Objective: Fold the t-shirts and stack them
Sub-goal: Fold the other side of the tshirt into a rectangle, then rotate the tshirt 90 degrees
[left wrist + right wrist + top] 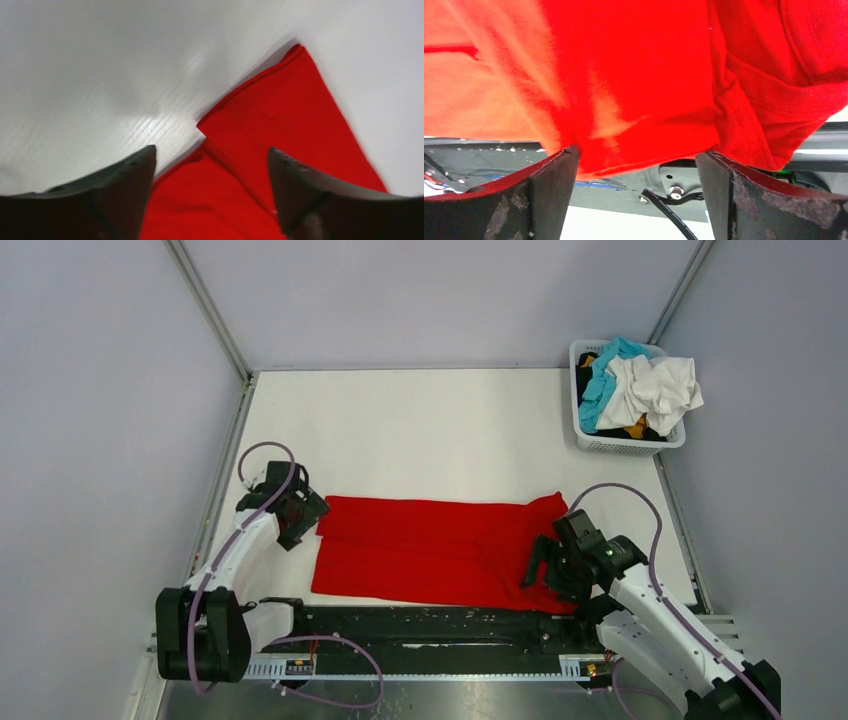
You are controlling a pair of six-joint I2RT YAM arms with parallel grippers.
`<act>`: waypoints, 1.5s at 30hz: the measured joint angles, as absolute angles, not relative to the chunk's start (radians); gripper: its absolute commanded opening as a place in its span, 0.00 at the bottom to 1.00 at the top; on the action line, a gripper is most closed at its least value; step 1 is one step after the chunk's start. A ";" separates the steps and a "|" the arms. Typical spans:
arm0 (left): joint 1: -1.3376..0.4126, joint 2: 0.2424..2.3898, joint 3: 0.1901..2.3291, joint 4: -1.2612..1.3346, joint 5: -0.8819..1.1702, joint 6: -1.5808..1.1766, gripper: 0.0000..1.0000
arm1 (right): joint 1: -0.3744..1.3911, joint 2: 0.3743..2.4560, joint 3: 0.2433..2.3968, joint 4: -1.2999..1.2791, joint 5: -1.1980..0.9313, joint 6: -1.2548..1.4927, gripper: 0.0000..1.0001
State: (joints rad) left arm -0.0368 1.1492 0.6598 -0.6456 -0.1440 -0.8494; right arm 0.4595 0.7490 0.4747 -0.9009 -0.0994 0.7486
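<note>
The bright red cloth t-shirt (430, 550) lies flat on the white tabletop (440, 430) in the lower middle of the top view. It is drawn into a long band running left to right, seemingly with one lengthwise fold laid over itself. I judge that only this first fold is made: the band has yet to be folded across into a compact packet, and there is no stack.

The left end effector (211, 150) has its fingers apart above the shirt's left corner and holds nothing. The right end effector (636, 152) is likewise spread, with the shirt's hem showing between its fingers but not pinched.

In the upper right, the white plastic lattice basket (625, 445) holds the crumpled white t-shirt (660, 385), the teal-blue t-shirt (603, 385) and a glimpse of mustard-yellow cloth (636, 427). All are unfolded, so most of the work is left.
</note>
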 measured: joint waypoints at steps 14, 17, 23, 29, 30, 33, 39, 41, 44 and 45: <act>-0.063 1.057 0.739 -0.624 -0.007 -0.833 0.99 | 0.463 0.623 0.653 -0.843 -0.114 0.632 0.99; -0.112 1.121 0.730 -0.549 0.073 -0.829 0.99 | 0.463 0.709 0.606 -0.708 -0.144 0.657 0.99; -0.157 1.263 0.667 -0.448 0.147 -0.829 0.99 | 0.463 1.088 0.575 -0.487 -0.111 0.690 0.99; -0.158 1.310 0.629 -0.410 0.150 -0.835 0.99 | 0.393 1.441 0.739 -0.431 -0.068 0.716 1.00; -0.159 1.307 0.625 -0.403 0.150 -0.837 0.99 | 0.369 1.504 0.793 -0.428 -0.075 0.719 0.99; -0.168 1.283 0.601 -0.378 0.150 -0.847 0.99 | 0.319 1.699 0.999 -0.457 -0.114 0.715 0.99; -0.255 1.143 0.492 -0.342 0.147 -0.948 0.99 | 0.300 2.122 1.571 -0.538 -0.216 0.675 0.99; -0.317 1.076 0.447 -0.341 0.146 -1.002 0.99 | 0.300 2.259 1.788 -0.585 -0.257 0.661 1.00; -0.424 0.987 0.393 -0.346 0.143 -1.092 0.99 | 0.300 2.419 2.055 -0.657 -0.300 0.648 0.99; -0.465 0.962 0.379 -0.348 0.141 -1.120 0.99 | 0.300 2.481 2.165 -0.693 -0.315 0.647 0.99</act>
